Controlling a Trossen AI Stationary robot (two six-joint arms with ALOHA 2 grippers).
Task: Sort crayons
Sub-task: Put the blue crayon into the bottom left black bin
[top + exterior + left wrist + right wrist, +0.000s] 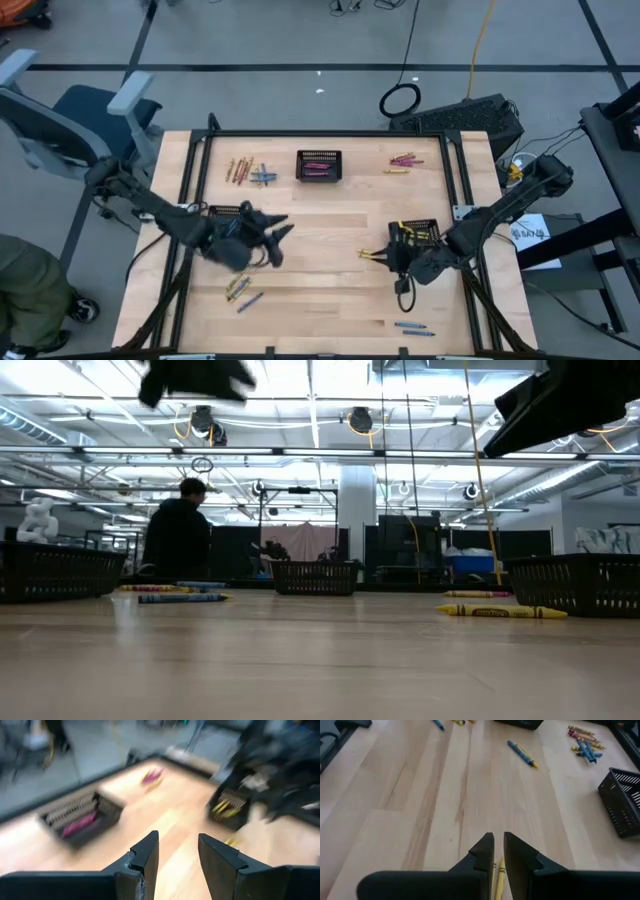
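I've got the right claw (499,851) well up over the desk (470,795), fingers pinched nearly together above a yellow crayon (500,879) beside the yellow-crayon basket (415,236). My left claw (177,851) hangs parted and empty above mid-desk. Other crayons (250,172) lie scattered in little heaps; pink ones sit in the far basket (319,166).

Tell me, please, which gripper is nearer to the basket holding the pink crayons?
Left. The left gripper sits just below-left of that basket; the right gripper is farther, by the yellow-crayon basket.
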